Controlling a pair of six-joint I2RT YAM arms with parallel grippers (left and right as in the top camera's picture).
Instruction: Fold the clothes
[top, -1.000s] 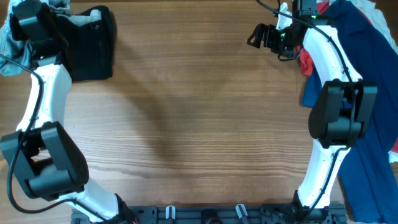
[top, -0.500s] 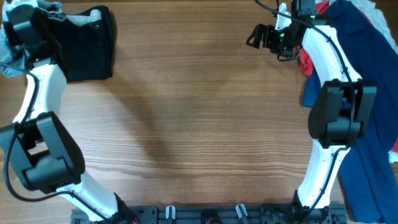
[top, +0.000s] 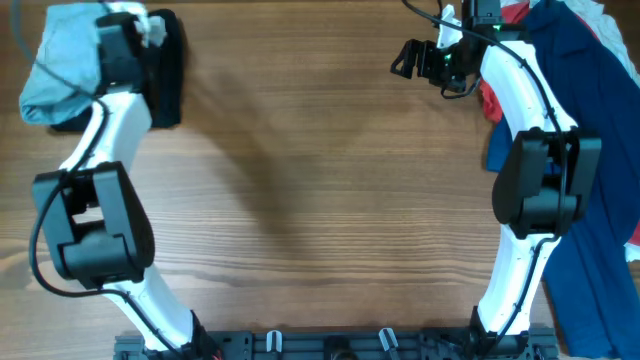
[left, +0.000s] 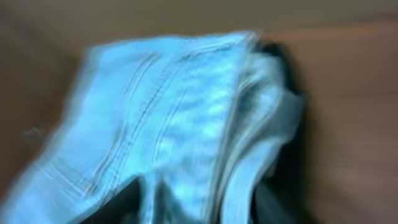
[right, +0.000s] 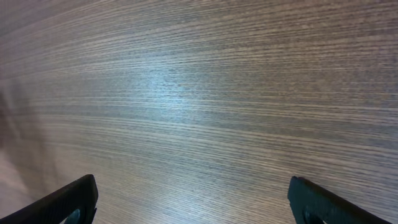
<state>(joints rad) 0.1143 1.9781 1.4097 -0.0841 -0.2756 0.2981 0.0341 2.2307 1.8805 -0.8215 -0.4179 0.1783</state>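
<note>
The clothes show as two groups. Folded light-blue denim shorts (top: 60, 75) (left: 168, 124) lie at the far left corner, partly on a black garment (top: 165, 70). My left gripper (top: 125, 30) (left: 196, 208) hovers right over that stack. Its view is blurred, but its two dark fingers (left: 118, 205) stand apart with a denim fold between them, so it is open. A heap of navy (top: 590, 110), red (top: 492, 100) and white garments lies along the right edge. My right gripper (top: 405, 58) (right: 199, 202) is open over bare wood beside that heap, holding nothing.
The wooden table (top: 320, 200) stretches between the two arms. The right arm's white links (top: 525, 90) run beside the navy heap. A black rail (top: 330, 345) with clips lines the near edge.
The left arm swung inward to the right and its jaws opened. The denim shorts now lie in plain sight on the black garment. The right gripper edged slightly left.
</note>
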